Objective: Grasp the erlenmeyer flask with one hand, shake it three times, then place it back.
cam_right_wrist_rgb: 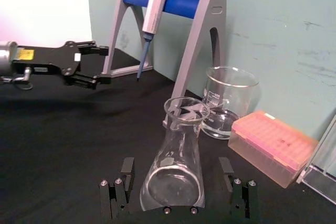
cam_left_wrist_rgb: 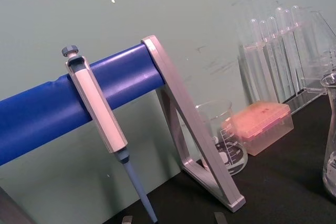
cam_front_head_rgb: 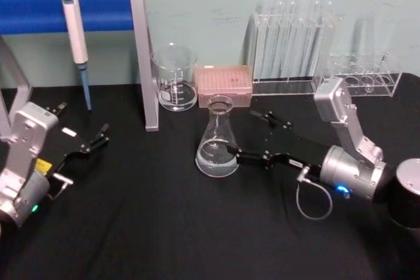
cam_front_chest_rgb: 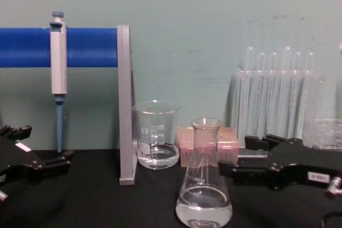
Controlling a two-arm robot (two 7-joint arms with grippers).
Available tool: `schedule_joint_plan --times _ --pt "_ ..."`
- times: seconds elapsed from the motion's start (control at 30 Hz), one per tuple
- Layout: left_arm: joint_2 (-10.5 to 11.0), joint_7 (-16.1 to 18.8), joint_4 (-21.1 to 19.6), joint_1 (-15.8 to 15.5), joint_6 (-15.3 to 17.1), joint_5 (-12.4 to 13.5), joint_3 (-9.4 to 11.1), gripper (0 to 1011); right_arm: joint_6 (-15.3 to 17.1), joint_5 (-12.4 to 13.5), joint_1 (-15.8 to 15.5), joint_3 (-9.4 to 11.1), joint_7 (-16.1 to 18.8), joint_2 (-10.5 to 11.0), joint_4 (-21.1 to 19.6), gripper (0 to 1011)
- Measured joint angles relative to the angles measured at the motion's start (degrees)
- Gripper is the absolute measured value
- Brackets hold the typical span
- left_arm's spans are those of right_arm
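Right now the R wrist view shows the erlenmeyer flask [cam_right_wrist_rgb: 176, 167] upright on the counter [cam_right_wrist_rgb: 63, 150] in front of the right gripper [cam_right_wrist_rgb: 178, 179]'s spread fingers; head view: arm low, reaching leftward. Left gripper [cam_front_head_rgb: 92, 141] idle, fingers apart.

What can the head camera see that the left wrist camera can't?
Head view: the right gripper, its jaws open just to the right of the whole flask, and the left gripper open near the table's left edge.

Left wrist view: a close side look at the pipette and its top knob, with just a sliver of the flask at the edge.

Both: the pipette hanging on the blue stand, the beaker, the pink box and the test tubes.
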Motion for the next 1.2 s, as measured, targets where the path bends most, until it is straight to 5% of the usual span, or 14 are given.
schedule_joint_plan --times 0.33,0.63,0.87,0.93,1.2 --pt "0.00 0.00 0.00 0.00 0.00 0.00 0.00 1001 -0.28 1.34 -1.79 1.22 -0.33 2.44 -2.53 1000" --pt "0.00 0.00 0.00 0.00 0.00 0.00 0.00 1001 -0.84 1.48 -2.15 3.81 -5.43 1.57 -2.17 1000" --pt "0.00 0.00 0.00 0.00 0.00 0.00 0.00 1001 -1.55 -1.76 -2.80 7.05 -15.84 -2.13 -1.00 1000" --pt "0.00 0.00 0.00 0.00 0.00 0.00 0.00 1001 -1.94 -4.67 -2.93 7.72 -21.65 -4.18 0.52 1000" --pt "0.00 0.00 0.00 0.00 0.00 0.00 0.00 1001 -1.77 -9.62 -2.48 7.70 -27.78 -7.09 5.83 1000"
